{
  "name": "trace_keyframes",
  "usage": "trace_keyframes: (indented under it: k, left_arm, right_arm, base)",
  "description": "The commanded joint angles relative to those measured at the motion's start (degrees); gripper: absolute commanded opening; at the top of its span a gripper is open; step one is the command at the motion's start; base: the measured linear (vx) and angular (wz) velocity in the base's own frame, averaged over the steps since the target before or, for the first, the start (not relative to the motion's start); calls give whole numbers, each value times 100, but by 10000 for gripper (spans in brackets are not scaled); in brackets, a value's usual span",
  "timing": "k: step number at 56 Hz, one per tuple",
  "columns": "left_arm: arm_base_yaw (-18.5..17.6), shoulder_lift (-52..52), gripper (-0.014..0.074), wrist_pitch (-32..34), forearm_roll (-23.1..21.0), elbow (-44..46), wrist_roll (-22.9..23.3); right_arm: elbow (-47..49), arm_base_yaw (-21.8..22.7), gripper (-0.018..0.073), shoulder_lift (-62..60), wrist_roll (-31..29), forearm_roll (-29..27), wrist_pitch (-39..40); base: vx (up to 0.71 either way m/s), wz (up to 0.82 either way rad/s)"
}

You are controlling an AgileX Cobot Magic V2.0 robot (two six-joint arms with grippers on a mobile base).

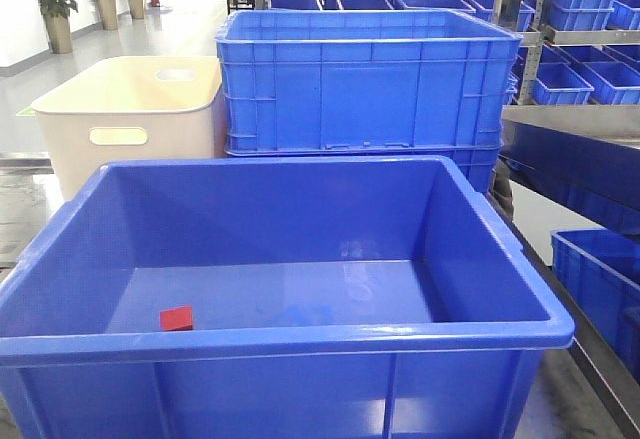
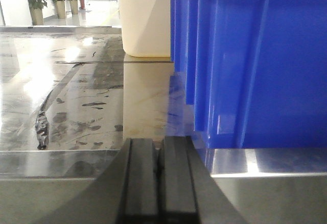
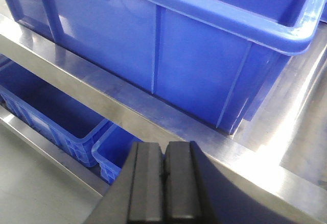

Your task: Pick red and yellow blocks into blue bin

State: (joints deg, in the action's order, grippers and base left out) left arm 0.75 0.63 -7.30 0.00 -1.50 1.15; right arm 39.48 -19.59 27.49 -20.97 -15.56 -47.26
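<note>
From the front-facing view I see the blue bin (image 1: 300, 259) filling the lower half of the frame, with the red block (image 1: 177, 319) lying on its floor at the lower left, close to the near wall. I cannot find the yellow block in any view; a faint blurred patch on the bin floor near bottom centre is too vague for me to call.

My worry is that I would be hunting for the yellow block blind. Neither wrist camera looks at it, so any reach risks wandering. The left claw (image 2: 158, 183) sits low at the bottom centre of its frame, facing the ribbed side of a blue crate (image 2: 245, 66) on the right and the cream tub (image 2: 143, 17) at upper centre. A careless swing could clip either. The right claw (image 3: 164, 183) hangs beside the bin's outer wall, above the steel tabletop (image 3: 153, 117) edge and the lower crates (image 3: 56, 117) at left. Lifting it without clearing the rolled rim could catch it.

Both claws are closed. The left one's pads are pressed together with nothing between them, and so are the right one's. Neither touches the bin or a block.
</note>
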Motion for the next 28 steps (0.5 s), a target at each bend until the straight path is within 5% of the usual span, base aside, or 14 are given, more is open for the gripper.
trace_keyframes:
  k: [1, 28]
  left_arm:
    - [-4, 102, 0, 479, -37, 95, 56]
    - [-4, 102, 0, 479, -37, 95, 56]
  right_arm:
    - [165, 18, -11, 38, -15, -58, 386]
    - [165, 18, -11, 38, -15, -58, 386]
  base:
    - [0, 0]
    - [0, 0]
